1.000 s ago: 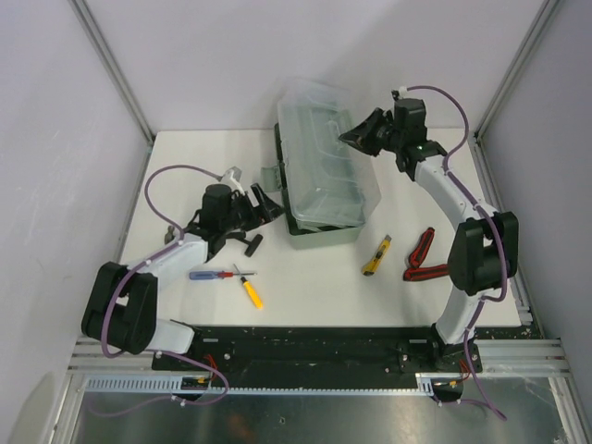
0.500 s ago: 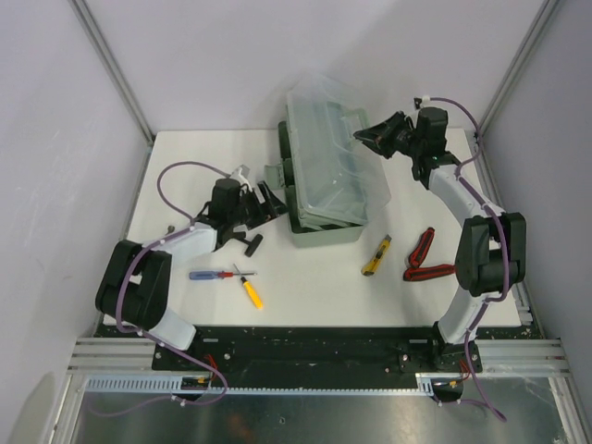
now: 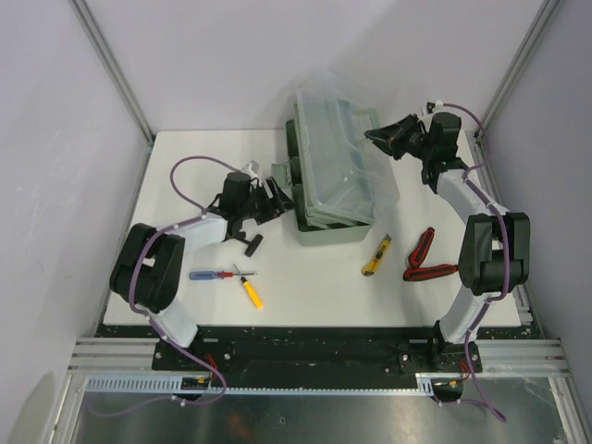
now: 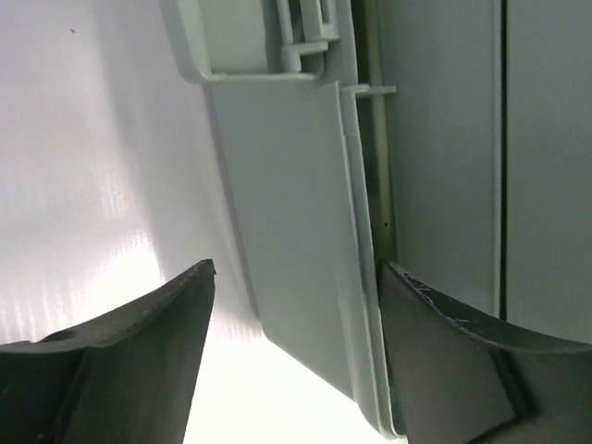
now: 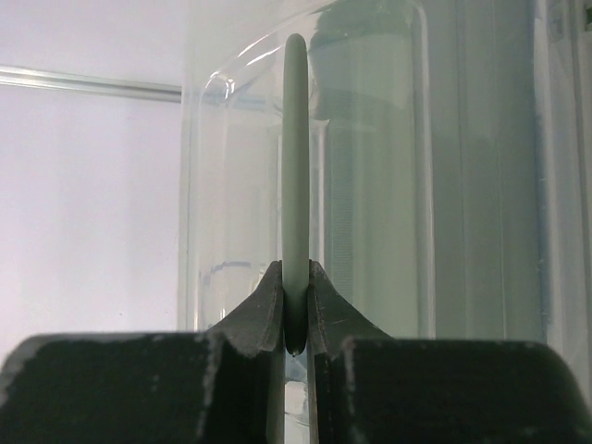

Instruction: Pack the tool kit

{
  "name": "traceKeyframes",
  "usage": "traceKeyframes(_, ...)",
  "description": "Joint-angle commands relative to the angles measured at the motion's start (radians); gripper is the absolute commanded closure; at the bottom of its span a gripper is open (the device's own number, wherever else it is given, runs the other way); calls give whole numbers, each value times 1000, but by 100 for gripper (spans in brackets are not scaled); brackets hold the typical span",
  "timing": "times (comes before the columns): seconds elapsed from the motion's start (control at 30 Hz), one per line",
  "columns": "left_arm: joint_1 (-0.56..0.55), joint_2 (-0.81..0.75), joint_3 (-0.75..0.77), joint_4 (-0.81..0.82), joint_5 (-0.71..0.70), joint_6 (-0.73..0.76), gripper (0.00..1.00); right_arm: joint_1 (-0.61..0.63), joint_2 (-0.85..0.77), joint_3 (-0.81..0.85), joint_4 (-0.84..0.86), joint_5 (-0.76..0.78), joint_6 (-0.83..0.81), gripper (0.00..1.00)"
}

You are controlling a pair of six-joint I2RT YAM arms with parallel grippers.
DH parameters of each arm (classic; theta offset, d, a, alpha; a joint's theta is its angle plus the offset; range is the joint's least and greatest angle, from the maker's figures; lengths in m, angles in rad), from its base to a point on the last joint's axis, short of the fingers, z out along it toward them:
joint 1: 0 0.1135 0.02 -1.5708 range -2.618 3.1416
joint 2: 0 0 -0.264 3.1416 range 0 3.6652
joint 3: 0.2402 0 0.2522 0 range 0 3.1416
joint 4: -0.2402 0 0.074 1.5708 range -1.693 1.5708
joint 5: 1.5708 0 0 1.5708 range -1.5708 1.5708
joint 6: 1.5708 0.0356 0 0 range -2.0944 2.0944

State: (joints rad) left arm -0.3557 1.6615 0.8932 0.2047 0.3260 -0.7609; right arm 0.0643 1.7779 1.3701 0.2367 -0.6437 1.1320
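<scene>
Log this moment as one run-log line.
right end effector: shut on sage-green handle of clear hinged lid | left end effector: open astride side wall of sage-green plastic box | yellow utility knife: outside box

The left arm lies low across the table's left half, the left end effector with jaws spread apart. The right arm stands along the right edge, elbow high, the right end effector pinched tight on the tool kit by its handle.

Sage-green box with clear see-through lid, plain white worktop, yellow-and-black knife, red-and-black pliers, blue-handled screwdriver, yellow-handled screwdriver
</scene>
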Motion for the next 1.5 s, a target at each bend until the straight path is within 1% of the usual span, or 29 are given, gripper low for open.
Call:
traceKeyframes(0.0, -36, 10, 35, -15, -21, 14, 20, -34, -50, 4, 195, -20, 72, 100)
traceKeyframes(0.07, -44, -9, 38, -15, -41, 28, 14, -36, -50, -1, 197, -21, 70, 100)
traceKeyframes(0.13, -49, -17, 45, -15, -57, 42, 11, -37, -51, -5, 197, -23, 69, 100)
traceKeyframes(0.2, -52, -7, 55, -17, -60, 46, 11, -43, -48, -9, 202, -26, 74, 100)
traceKeyframes(0.27, -56, 18, 71, -21, -59, 34, 16, -47, -47, -14, 208, -30, 79, 100)
traceKeyframes(0.33, -61, 49, 89, -31, -63, 15, 26, -52, -42, -17, 215, -36, 85, 100)
traceKeyframes(0.43, -65, 81, 112, -65, -92, -19, 43, -56, -36, -25, 221, -49, 90, 100)
traceKeyframes(0.53, -64, 83, 120, -101, -141, -32, 61, -106, -28, -39, 236, -77, 95, 100)
traceKeyframes(0.57, -63, 80, 122, -112, -156, -33, 67, -120, -23, -45, 250, -90, 102, 100)
traceKeyframes(0.67, -56, 79, 127, -133, -172, -35, 92, -159, -1, -62, 313, -138, 143, 99)
traceKeyframes(0.73, -48, 78, 125, -137, -175, -44, 98, -181, 18, -72, 374, -171, 182, 94)
traceKeyframes(0.9, -29, 63, 117, -142, -187, -45, 100, -209, 71, -76, 500, -237, 260, 68)
traceKeyframes(0.97, -19, 54, 115, -144, -191, -45, 100, -213, 87, -79, 535, -253, 283, 60)
traceKeyframes(1.03, -9, 44, 113, -146, -196, -43, 100, -215, 97, -83, 553, -261, 290, 54)
traceKeyframes(1.17, 12, 23, 105, -149, -203, -32, 100, -219, 102, -88, 532, -265, 265, 49)
traceKeyframes(1.3, 19, 23, 115, -151, -183, 1, 100, -208, 88, -86, 466, -265, 183, 47)
traceKeyframes(1.37, 19, 32, 122, -151, -167, 11, 100, -186, 62, -69, 353, -251, 70, 46)
traceKeyframes(1.47, 19, 39, 122, -151, -150, 15, 100, -123, 12, 4, 88, -179, -173, 45)
